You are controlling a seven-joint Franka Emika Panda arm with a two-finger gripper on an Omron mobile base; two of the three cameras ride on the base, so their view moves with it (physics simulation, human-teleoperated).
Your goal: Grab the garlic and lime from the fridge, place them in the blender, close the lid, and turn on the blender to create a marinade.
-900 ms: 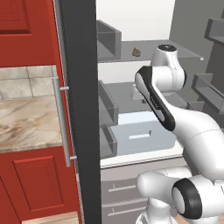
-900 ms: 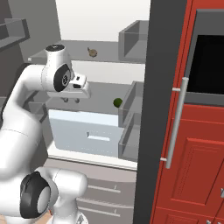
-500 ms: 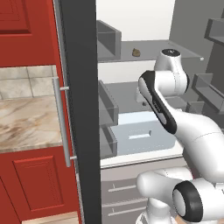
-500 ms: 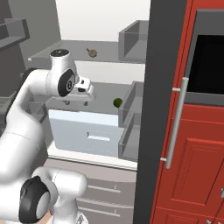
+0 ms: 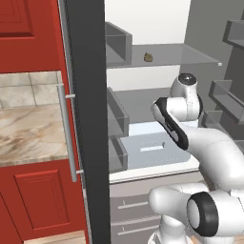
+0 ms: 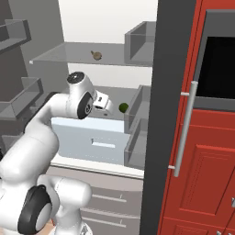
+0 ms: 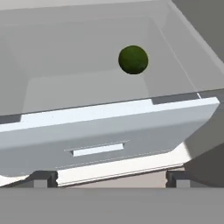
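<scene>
fridge (image 5: pixel 86 95): door swung open, dark grey edge seen in both base views; pale grey shelves and door bins shown inside.
garlic (image 6: pixel 96 55): small brownish lump, seen resting on the upper glass shelf (image 6: pixel 69 54), toward the front; also spotted in the left base view (image 5: pixel 148 57).
lime (image 7: pixel 133 59): dark green ball, seen on the lower shelf floor behind the drawer front, right of centre in the hand view; in the right base view (image 6: pixel 123 108) placed just beside the inner bin wall.
drawer (image 7: pixel 109 131): pale bluish, handle slot seen in the front; located below and in front of the lime.
tool (image 7: pixel 109 179): released, nothing gripped; two dark tips (image 7: pixel 41 178) seen far apart at the bottom of the hand view, held in front of the drawer, apart from the lime.
arm (image 6: pixel 78 98): white, reached into the fridge at lower-shelf height.
cabinets (image 6: pixel 206 160): red, seen beside the fridge.
tabletop (image 5: pixel 28 133): marbled, seen left of the fridge door.
</scene>
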